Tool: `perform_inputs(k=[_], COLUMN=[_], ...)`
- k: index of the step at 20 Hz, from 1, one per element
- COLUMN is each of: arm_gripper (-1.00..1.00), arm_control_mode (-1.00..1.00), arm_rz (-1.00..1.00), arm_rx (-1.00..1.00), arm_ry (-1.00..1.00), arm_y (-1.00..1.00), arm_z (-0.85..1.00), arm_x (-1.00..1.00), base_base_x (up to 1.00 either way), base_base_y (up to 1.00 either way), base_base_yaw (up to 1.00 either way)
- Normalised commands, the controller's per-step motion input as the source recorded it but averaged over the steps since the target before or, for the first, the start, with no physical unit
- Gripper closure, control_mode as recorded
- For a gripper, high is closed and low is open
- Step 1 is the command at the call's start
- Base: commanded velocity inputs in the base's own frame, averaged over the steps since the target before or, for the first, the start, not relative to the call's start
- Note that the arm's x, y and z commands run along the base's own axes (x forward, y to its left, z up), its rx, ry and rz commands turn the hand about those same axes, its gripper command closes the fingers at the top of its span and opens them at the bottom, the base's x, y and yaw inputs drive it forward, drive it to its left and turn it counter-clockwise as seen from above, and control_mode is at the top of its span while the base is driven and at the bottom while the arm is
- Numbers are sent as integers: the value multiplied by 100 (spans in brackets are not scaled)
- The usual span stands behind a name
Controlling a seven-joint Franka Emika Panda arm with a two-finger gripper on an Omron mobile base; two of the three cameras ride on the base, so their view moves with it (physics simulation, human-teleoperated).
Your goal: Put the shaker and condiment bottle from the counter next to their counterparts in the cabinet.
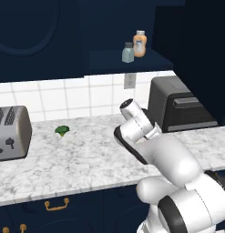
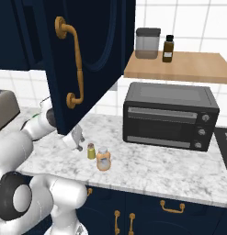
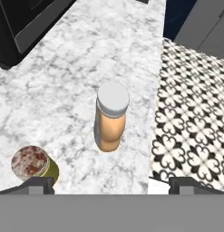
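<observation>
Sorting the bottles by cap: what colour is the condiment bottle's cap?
Pale white, clearest in the hand view: condiment bottle.

1. The claw (image 3: 111, 183) hangs wide open above the worktop (image 2: 170, 165), with bare marble between its tips and the bottle (image 3: 111, 118).
2. The shaker (image 3: 35, 166) stands just beside the left fingertip (image 3: 38, 183), near the bottle but apart from it.
3. The open cabinet door (image 2: 87, 55) hangs right above the claw.
4. The oven (image 2: 170, 117) blocks the worktop's back; marble before it lies free.
5. On the cabinet shelf (image 1: 109, 61), the grey shaker (image 1: 128, 53) and orange bottle (image 1: 140, 43) stand close together at the right; its left part lies bare.
</observation>
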Motion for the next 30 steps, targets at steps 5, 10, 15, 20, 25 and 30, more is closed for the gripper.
perform_inputs(k=[5, 10, 15, 20, 25, 30], arm_gripper=[-100, -100, -100, -100, -100, -100], arm_control_mode=[-100, -100, -100, -100, -100, -100], arm_rz=[-7, 0, 0, 4, 1, 0], arm_rx=[-7, 0, 0, 0, 0, 0], arm_ry=[7, 0, -6, -8, -10, -2], arm_y=[-12, -45, -37, -16, -1, -5], arm_z=[0, -1, 0, -14, -26, -12], arm_x=[0, -1, -5, -3, -5, 0], base_base_x=[0, 0, 0, 0, 0, 0], base_base_y=[0, 0, 0, 0, 0, 0], base_base_yaw=[0, 0, 0, 0, 0, 0])
